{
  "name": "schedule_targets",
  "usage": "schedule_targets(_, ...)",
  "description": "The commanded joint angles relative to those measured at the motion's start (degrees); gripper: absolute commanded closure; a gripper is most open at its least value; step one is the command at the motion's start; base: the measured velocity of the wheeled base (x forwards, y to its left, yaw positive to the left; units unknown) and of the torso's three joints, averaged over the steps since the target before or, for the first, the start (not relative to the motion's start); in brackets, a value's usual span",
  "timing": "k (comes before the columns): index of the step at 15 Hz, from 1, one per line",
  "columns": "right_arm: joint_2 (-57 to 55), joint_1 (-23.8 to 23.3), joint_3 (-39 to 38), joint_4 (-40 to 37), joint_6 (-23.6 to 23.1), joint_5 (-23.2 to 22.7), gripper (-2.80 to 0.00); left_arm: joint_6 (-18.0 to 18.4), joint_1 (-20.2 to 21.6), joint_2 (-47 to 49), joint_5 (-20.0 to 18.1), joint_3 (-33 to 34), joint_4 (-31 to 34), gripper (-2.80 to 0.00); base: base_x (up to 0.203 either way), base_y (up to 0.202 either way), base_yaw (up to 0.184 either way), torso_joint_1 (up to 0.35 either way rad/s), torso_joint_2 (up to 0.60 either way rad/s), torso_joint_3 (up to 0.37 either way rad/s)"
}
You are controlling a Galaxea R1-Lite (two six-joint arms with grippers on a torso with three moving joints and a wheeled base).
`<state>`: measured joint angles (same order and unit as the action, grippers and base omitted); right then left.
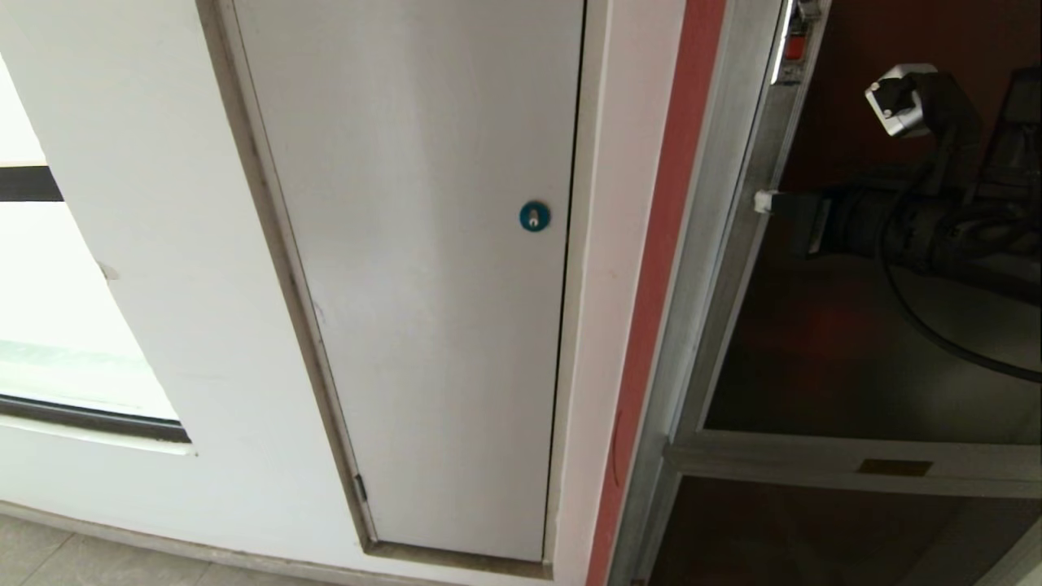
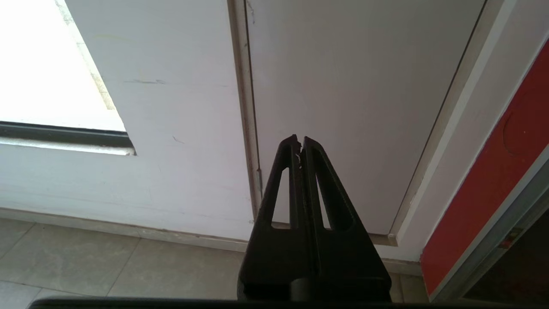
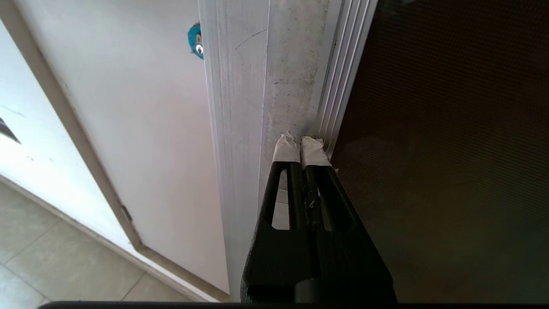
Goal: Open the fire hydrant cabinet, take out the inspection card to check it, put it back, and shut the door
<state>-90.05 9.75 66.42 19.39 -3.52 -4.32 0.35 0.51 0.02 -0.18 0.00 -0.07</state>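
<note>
Now my right claw [image 3: 300,143] pressed together, empty — taped tips touch silver frame of door [image 3: 450,150]. Door not quite closed on fire hydrant cabinet [image 1: 700,268]. Left claw [image 2: 299,141] together too — near white door [image 2: 364,107].

1. From my seat this looks like a hallway or lobby in some public or office building, not a home.
2. Right side of the head view: a fire hydrant cabinet [image 1: 733,244] with a brushed-silver frame set in the wall, its door [image 1: 855,350] dark tinted glass. A red strip [image 1: 651,285] runs down beside it. You only get those in commercial buildings.
3. Center of frame: a plain white service door [image 1: 423,285] with a small blue round lock [image 1: 534,216], flush in the white wall [image 1: 163,244], like a utility shaft hatch.
4. Bottom left: pale tiled floor [image 1: 49,561].
5. Far left: a bright window [image 1: 49,342] with a dark frame.
</note>
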Motion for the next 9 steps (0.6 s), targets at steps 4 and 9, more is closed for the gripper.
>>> schedule_targets(4,-3.8,-0.2,1.3,2.5,-0.1,2.4,0.0,0.0,0.0,0.1,0.0,0.1,0.0,0.0,0.0,0.0,0.0,0.0,0.0,0.0)
schedule_targets(9,-2.1,-0.1,1.0,2.4,-0.1,2.5,0.0,0.0,0.0,0.0,0.0,0.1,-0.1,0.0,0.0,0.0,0.0,0.0,0.0,0.0)
